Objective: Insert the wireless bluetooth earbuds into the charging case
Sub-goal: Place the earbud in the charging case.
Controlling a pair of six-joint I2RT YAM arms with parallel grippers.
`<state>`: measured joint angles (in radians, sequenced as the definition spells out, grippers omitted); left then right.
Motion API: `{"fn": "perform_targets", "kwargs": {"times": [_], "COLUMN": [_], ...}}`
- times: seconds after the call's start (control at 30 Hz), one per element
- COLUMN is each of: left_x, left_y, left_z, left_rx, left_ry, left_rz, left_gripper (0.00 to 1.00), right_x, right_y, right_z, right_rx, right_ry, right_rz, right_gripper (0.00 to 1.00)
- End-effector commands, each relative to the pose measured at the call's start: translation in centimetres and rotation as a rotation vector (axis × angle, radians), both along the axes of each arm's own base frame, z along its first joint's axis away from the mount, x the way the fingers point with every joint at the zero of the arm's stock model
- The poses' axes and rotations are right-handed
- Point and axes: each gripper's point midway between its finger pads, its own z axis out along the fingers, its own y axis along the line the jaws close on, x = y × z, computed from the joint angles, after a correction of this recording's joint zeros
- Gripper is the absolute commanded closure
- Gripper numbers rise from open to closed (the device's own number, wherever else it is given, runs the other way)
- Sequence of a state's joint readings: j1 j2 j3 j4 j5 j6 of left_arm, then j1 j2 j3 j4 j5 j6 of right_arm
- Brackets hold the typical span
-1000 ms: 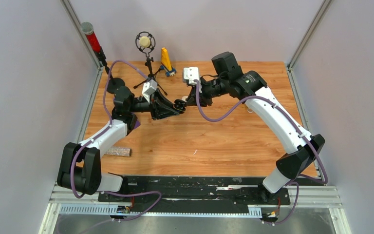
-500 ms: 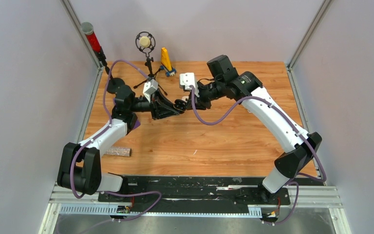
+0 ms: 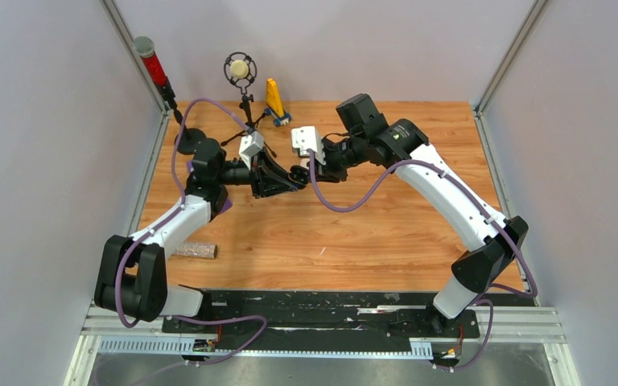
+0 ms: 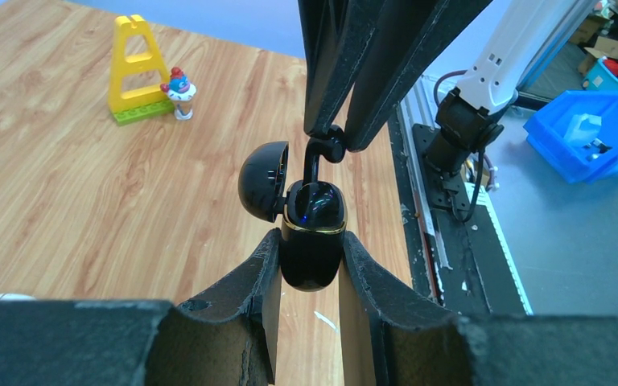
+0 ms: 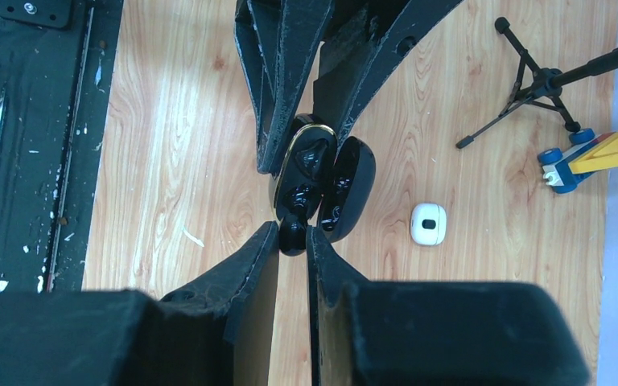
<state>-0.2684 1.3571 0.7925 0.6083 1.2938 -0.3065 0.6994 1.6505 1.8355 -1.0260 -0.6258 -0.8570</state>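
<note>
- Between the two grippers, held clear above the table, a tiny glossy black stemmed earbud (image 5: 291, 233) sits at the mouth of the glossy black pebble-shaped charging case (image 4: 312, 241). Its lower end reaches into the case, whose lid is swung open to one side.
- The right gripper (image 5: 292, 232) is clamped on the earbud's outer end.
- The left gripper (image 4: 311, 239) is clamped on the body of the case, one finger on each side.
- On the light wood-grain table (image 3: 354, 233) below and just beside the case lies a small white pebble-shaped case (image 5: 429, 223), closed.
- Beyond the case toward the far wall stand a black microphone on a tripod (image 3: 240, 68) and a yellow plastic toy arch (image 4: 137, 72).
- Farther from the case, a red microphone with a grey head stands in the far-left corner. Plain pale grey walls enclose the table on three sides.
- Well nearer the arm bases than the case lie a speckled brown cylinder (image 3: 195, 250) and a thin white sliver (image 3: 320, 252).
- Since a second ago the right gripper has turned slightly and come down a little, while the left arm has barely moved.
</note>
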Motion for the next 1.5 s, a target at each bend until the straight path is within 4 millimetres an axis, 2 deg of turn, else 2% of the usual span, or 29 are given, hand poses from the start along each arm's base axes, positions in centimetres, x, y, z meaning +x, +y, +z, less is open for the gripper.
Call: {"fn": "perform_targets", "kwargs": {"times": [0.0,0.63,0.83,0.93,1.03,1.17,1.47], "left_x": [0.1,-0.1,-0.2,-0.2,-0.2,-0.3,-0.3], "left_y": [-0.2,-0.4,-0.4,-0.4,-0.4,-0.4,-0.4], "left_z": [1.8,1.5,1.5,1.6,1.6,1.6,1.9], "left_rx": [-0.011,-0.001,-0.001,-0.002,-0.002,-0.002,-0.005], "left_ry": [-0.087,-0.081,-0.084,-0.085,-0.085,-0.088,-0.094], "left_rz": [-0.018,-0.029,-0.030,-0.031,-0.031,-0.032,-0.035], "left_gripper": [1.00,1.00,1.00,1.00,1.00,1.00,1.00], "right_x": [0.1,-0.8,-0.6,-0.5,-0.4,-0.4,-0.9], "right_y": [0.1,1.3,1.4,1.5,1.6,1.6,1.4], "right_z": [1.1,0.2,0.2,0.2,0.7,2.3,5.7], "right_rx": [-0.002,-0.005,-0.001,0.000,0.015,0.045,0.104], "right_ry": [-0.053,-0.014,-0.017,-0.017,-0.025,-0.045,-0.077], "right_rz": [0.025,0.068,0.060,0.054,0.046,0.039,0.030], "right_gripper": [0.82,0.81,0.78,0.73,0.68,0.64,0.64]}}
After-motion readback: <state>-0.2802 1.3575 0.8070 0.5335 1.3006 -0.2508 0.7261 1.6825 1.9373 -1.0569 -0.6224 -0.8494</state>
